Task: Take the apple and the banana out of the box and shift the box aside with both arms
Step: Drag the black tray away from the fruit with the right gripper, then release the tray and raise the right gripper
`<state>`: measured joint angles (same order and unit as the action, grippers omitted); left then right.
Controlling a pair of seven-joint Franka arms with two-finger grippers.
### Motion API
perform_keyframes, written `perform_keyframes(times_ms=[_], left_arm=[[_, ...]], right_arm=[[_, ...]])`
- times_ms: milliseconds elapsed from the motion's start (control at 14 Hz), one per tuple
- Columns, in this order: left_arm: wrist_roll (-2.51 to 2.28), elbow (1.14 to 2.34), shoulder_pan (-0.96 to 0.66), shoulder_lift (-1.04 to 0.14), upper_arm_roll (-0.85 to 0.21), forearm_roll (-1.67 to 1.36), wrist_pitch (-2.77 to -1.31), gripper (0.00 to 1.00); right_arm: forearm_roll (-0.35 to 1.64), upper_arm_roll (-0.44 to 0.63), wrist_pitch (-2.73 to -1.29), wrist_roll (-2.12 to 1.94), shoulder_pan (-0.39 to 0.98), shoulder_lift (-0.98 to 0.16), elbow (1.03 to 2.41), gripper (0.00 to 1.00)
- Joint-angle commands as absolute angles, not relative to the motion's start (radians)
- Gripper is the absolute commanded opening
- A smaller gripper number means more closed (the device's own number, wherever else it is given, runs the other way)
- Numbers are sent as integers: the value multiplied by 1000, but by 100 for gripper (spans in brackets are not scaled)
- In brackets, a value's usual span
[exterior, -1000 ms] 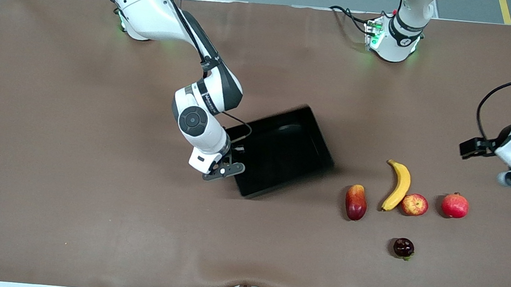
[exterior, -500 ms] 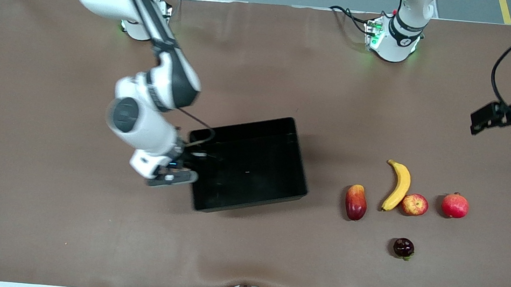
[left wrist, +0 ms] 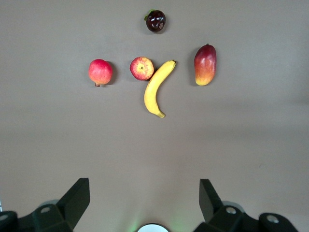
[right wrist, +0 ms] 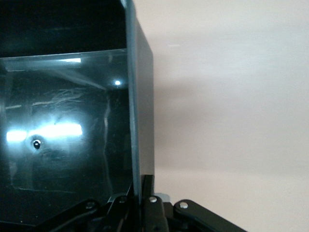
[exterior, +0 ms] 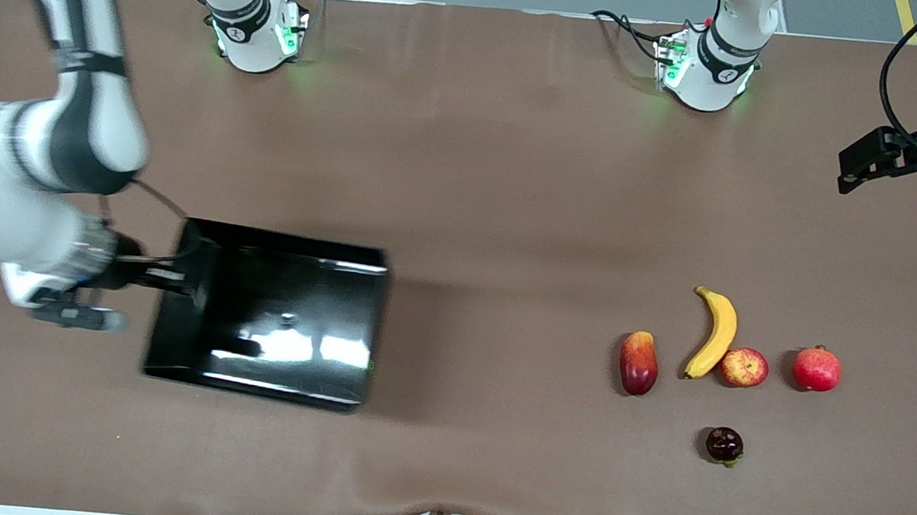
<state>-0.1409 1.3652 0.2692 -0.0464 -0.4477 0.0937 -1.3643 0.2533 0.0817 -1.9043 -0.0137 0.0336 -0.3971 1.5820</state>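
Observation:
The black box (exterior: 297, 286) hangs tilted well above the table at the right arm's end. My right gripper (exterior: 181, 276) is shut on its short wall. In the right wrist view that thin wall (right wrist: 141, 111) runs straight into my right gripper (right wrist: 143, 187), whose fingers pinch it. The yellow banana (exterior: 714, 333) and the red-yellow apple (exterior: 744, 367) lie touching on the table toward the left arm's end. My left gripper (left wrist: 144, 195) is open and empty, high over the table's edge; its view shows the banana (left wrist: 157, 89) and the apple (left wrist: 142, 68) far off.
A red-yellow mango (exterior: 638, 362) lies beside the banana and a red pomegranate (exterior: 816, 368) beside the apple. A small dark fruit (exterior: 724, 445) sits nearer the front camera. The brown table top is smooth along its front edge.
My right arm has swung the box from the table's middle to the right arm's end, turning it. My left arm has drawn back toward the robots' edge of the table.

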Motion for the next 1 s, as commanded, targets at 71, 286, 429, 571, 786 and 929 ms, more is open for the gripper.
perform_keyframes(times_ms=[71,286,429,571,786,929], left_arm=[[-135,1417,238,6,-414,83,-1376,100],[-135,1472,69,40,-226,80,-1422,100],[-137,1546,16,84,-177,80,-1439,100],[-135,1565,-9,91,-126,78,-1451,100],[-135,1594,-52,115,-86,78,-1451,100],[-137,1598,-107,117,-26,78,-1451,100]], right_arm=[[253,57,-1960,-253,-178,-380,1663,0],[247,58,-2057,-317,-255,-419,1716,0],[204,58,-2138,-322,-279,-428,1758,0],[173,57,-2213,-321,-281,-443,1793,0],[173,55,-2262,-328,-316,-480,1819,0],[175,55,-2292,-379,-325,-502,1821,0]])
